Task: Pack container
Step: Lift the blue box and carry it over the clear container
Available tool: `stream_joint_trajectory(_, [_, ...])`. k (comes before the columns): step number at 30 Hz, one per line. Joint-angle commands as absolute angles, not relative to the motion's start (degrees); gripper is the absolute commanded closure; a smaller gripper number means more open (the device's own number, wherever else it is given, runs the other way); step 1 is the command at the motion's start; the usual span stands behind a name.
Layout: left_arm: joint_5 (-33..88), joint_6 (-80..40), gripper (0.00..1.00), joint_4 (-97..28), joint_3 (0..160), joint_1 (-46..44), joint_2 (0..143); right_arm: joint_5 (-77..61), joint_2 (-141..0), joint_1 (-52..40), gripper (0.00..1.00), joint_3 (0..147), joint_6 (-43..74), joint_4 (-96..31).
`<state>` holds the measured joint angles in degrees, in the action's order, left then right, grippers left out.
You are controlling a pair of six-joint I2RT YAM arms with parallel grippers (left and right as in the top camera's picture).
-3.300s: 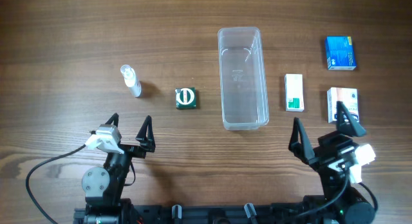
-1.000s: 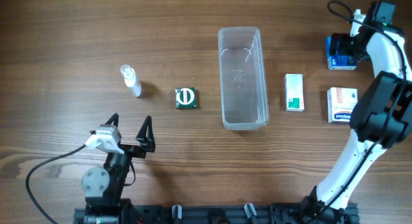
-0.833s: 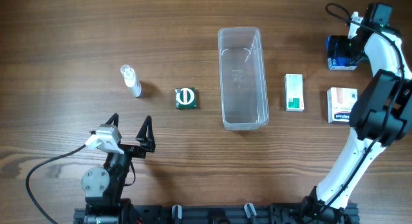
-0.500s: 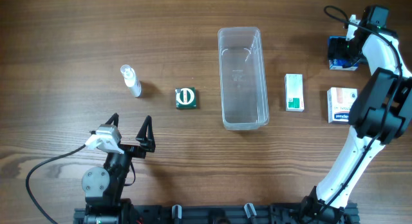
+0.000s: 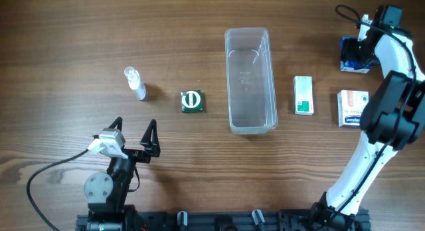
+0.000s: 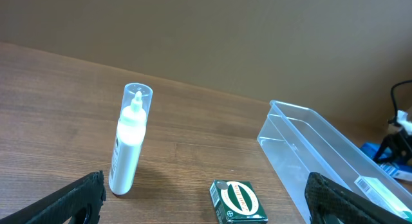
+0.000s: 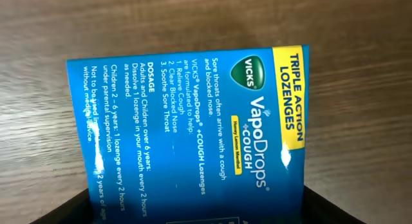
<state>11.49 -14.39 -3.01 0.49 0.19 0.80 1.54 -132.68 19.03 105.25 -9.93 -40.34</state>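
The clear plastic container (image 5: 251, 79) stands empty at the table's middle; it also shows in the left wrist view (image 6: 322, 153). My right gripper (image 5: 356, 53) is at the far right back, its fingers against both sides of a blue VapoDrops box (image 5: 350, 57), which rests on the table. In the right wrist view the blue box (image 7: 193, 121) fills the space between the jaws of the right gripper (image 7: 196, 211). My left gripper (image 5: 134, 134) is open and empty near the front left, and the left wrist view shows it (image 6: 206, 182) open with the spray bottle, the green box and the clear container ahead.
A small white spray bottle (image 5: 135, 83) stands left of a green box (image 5: 192, 101). A white and green box (image 5: 304, 95) and a white and red box (image 5: 350, 107) lie right of the container. The right arm (image 5: 388, 105) stretches along the right edge.
My right arm has risen from its rest and reached to the far right back, coming down over the blue box and closing on it; the box shifted slightly right. The left arm has not moved.
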Motion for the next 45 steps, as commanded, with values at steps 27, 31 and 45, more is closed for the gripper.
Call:
stream_joint_trajectory(27, [12.16, -13.72, 0.0, -3.29, 0.32, 0.64, 0.38, 5.41, -113.58, -21.39, 0.2, 102.19, 18.72, -49.54])
stream_joint_trajectory(31, [12.16, -13.72, 0.0, -3.27, 0.32, 0.64, 0.38, 5.37, -115.5, -21.39, 0.19, 98.96, 23.59, -47.18])
stream_joint_trajectory(45, [12.16, -13.72, 0.0, -3.27, 0.32, 0.64, 0.38, 5.41, -115.96, -21.43, 0.18, 91.07, 23.97, -37.23])
